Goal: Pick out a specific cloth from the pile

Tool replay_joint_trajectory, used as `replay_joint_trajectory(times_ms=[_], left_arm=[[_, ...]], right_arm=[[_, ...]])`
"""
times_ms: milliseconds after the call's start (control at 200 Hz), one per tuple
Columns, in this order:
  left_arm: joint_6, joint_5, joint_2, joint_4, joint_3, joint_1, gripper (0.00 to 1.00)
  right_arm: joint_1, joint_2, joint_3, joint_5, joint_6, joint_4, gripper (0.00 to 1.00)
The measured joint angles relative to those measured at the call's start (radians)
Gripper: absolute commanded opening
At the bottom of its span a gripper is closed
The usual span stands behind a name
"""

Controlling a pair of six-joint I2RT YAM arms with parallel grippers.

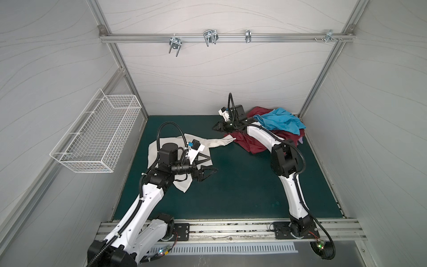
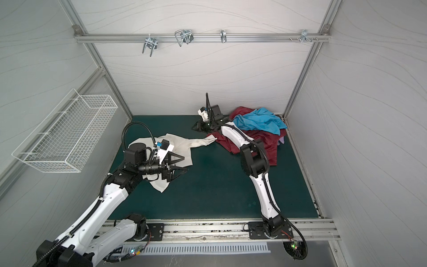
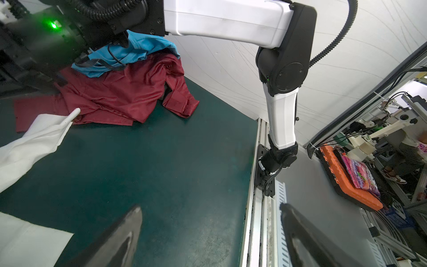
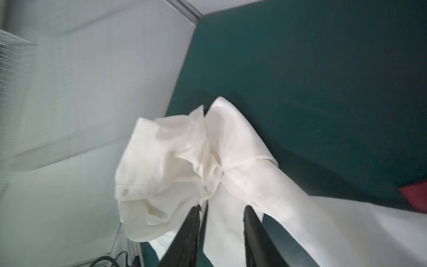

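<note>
cloth (image 1: 172, 141) mostly out of pile (image 1: 275, 122), lying mid-left; cuff (image 1: 230, 139) touching maroon shirt (image 1: 245, 144), needs clearing. left tool (image 1: 214, 164) spread, empty; right tool (image 4: 223, 208) part-spread.

- Pale grey wall panels (image 1: 208, 74) with faint wavy lines close in the back and both sides, under even, soft light.
- A horizontal aluminium crossbar (image 1: 277, 37) spans the back wall, carrying several bent metal hooks (image 1: 210, 37).
- A white wire-mesh basket (image 1: 97, 138) hangs on the left wall.
- A dark green floor mat (image 1: 242, 185) covers the work surface, matte and slightly scuffed.
- A slotted aluminium base rail (image 1: 231, 227) runs along the front edge.
- Past the enclosure, in the left wrist view, lies a flat orange plastic case (image 3: 332, 164) amid workshop clutter.
</note>
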Motion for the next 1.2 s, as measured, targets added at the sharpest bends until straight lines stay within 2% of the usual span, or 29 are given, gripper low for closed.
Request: replay_joint_trajectory(times_ms=[185, 385, 651, 901, 1201], left_arm=[[0.003, -0.010, 0.000, 0.000, 0.000, 0.000, 0.95], [0.004, -0.014, 0.000, 0.000, 0.000, 0.000, 0.95], [0.006, -0.016, 0.000, 0.000, 0.000, 0.000, 0.95], [0.006, -0.017, -0.001, 0.000, -0.005, 0.000, 0.95], [0.006, -0.018, -0.010, 0.000, -0.013, 0.000, 0.95]], right_arm=[[0.022, 0.025, -0.008, 0.164, -0.084, -0.115, 0.35], [0.025, 0.032, -0.055, 0.226, -0.106, -0.128, 0.35], [0.035, 0.066, -0.101, 0.229, -0.104, -0.127, 0.34], [0.089, 0.083, -0.111, 0.188, -0.073, -0.106, 0.35], [0.151, 0.199, 0.041, 0.080, 0.014, -0.058, 0.34]])
